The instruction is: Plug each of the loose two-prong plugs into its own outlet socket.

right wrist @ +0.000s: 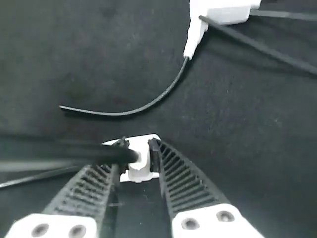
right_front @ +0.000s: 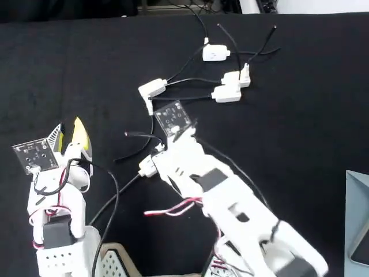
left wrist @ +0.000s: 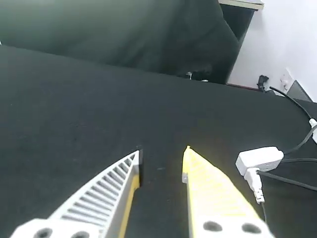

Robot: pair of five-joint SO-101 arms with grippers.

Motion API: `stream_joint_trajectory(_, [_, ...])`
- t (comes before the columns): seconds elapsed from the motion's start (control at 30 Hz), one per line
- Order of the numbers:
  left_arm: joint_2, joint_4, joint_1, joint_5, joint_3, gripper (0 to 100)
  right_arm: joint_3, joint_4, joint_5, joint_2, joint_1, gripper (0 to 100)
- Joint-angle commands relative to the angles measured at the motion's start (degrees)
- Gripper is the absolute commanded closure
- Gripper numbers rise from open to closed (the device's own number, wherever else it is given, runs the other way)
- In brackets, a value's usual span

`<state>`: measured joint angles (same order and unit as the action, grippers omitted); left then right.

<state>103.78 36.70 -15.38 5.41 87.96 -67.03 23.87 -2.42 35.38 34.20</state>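
Several white outlet sockets lie on the black cloth at the back: one (right_front: 216, 53), a pair (right_front: 236, 79) (right_front: 226, 93), and a nearer one (right_front: 153, 88) with a plug and short black cable attached. In the right wrist view that nearer socket (right wrist: 223, 9) lies beyond my right gripper (right wrist: 137, 145), which is shut on a white two-prong plug (right wrist: 140, 166). From above, the plug (right_front: 148, 167) sits mid-table at the right gripper (right_front: 152, 163). My left gripper (right_front: 68, 126) (left wrist: 161, 156) stands open and holds nothing at the left, with a socket (left wrist: 260, 158) off to its side.
Black cables (right_front: 184, 81) run from the sockets toward the back edge. A short cable's loose end (right_front: 128, 134) lies mid-table. The held plug's cable (right_front: 112, 199) sticks out to the left. A grey-blue box (right_front: 357, 219) stands at the right edge.
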Motion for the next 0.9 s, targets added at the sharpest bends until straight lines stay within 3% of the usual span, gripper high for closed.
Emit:
stream_joint_trajectory(0.0, [0.26,-1.41,-0.40,0.26,-0.31,85,4.53,-1.76,0.70,-4.35,-1.14,98.6])
stream_joint_trajectory(0.87, [0.26,-1.41,-0.13,0.18,-0.31,85,3.30,-6.33,2.37,-9.45,-2.02,98.6])
